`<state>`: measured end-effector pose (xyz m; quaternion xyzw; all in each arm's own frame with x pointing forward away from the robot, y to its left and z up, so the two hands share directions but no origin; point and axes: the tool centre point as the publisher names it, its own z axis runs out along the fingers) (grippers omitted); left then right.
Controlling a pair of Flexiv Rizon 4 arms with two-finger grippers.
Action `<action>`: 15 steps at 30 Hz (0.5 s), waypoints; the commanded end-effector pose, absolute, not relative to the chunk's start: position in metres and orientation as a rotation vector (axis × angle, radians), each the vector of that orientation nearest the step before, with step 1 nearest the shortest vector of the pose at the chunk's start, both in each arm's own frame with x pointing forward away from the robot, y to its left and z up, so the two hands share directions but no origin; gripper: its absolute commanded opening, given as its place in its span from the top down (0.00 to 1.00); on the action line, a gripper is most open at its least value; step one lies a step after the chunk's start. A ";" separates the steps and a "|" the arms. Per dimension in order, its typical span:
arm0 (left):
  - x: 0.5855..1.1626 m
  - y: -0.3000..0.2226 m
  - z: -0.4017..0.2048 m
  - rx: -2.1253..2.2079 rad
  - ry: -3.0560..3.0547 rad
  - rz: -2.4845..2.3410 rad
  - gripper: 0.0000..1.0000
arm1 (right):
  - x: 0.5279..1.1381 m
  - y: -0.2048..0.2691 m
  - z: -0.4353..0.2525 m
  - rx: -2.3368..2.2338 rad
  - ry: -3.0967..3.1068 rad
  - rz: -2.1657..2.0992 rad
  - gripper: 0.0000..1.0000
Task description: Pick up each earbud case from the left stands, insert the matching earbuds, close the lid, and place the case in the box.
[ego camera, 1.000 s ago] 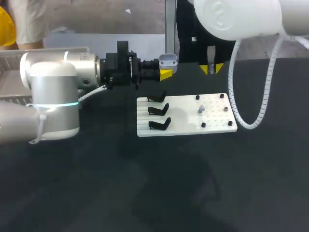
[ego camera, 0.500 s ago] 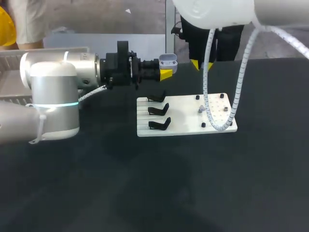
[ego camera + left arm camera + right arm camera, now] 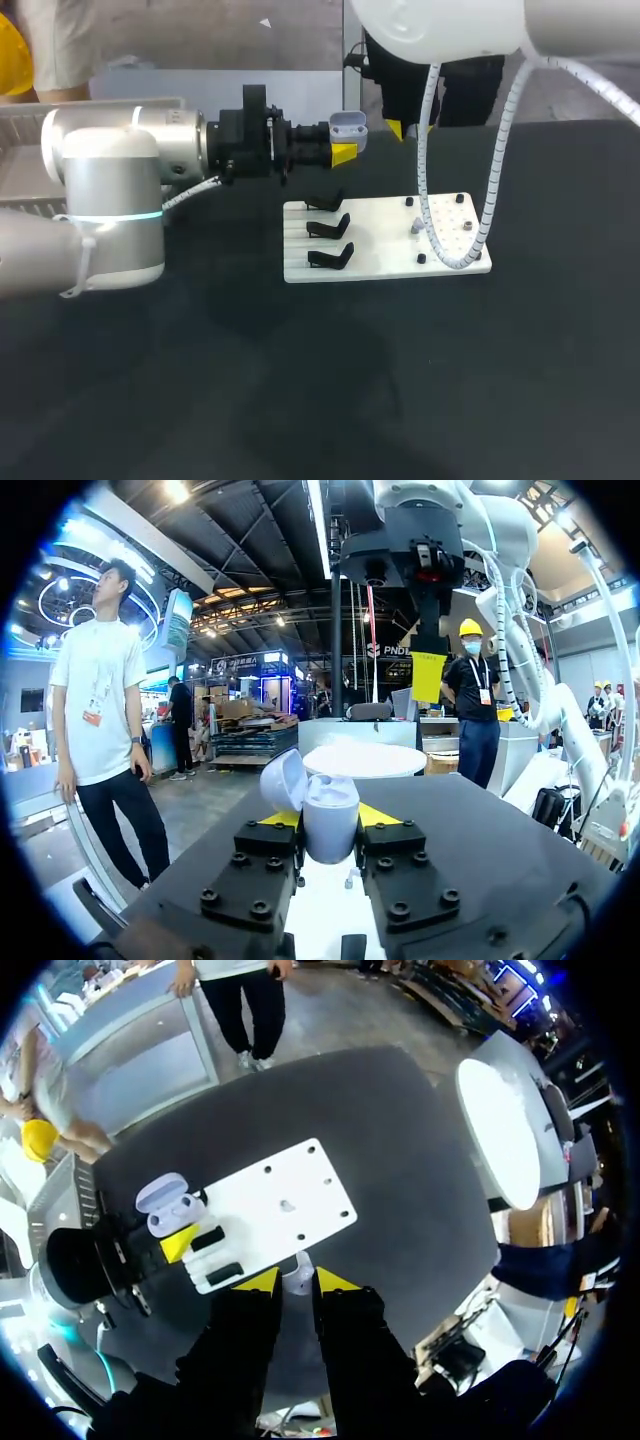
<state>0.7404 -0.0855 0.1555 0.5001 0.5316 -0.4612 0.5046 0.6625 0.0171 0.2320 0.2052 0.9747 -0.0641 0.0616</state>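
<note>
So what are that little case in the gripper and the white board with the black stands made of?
The earbud case looks like smooth, pale lilac plastic: it has a rounded moulded shell with a soft sheen. The white board seems to be matt rigid plastic or a painted plate, flat with drilled holes; I cannot tell which. The black stands look like matt black plastic, possibly printed.

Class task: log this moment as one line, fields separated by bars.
left claw: shut on open earbud case | right claw: shut on earbud | lid: open | stands: empty
</note>
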 end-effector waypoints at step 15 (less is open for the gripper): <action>0.738 -0.086 0.155 1.200 1.280 -1.107 1.00 | 0.693 0.057 0.236 0.662 2.955 -0.024 1.00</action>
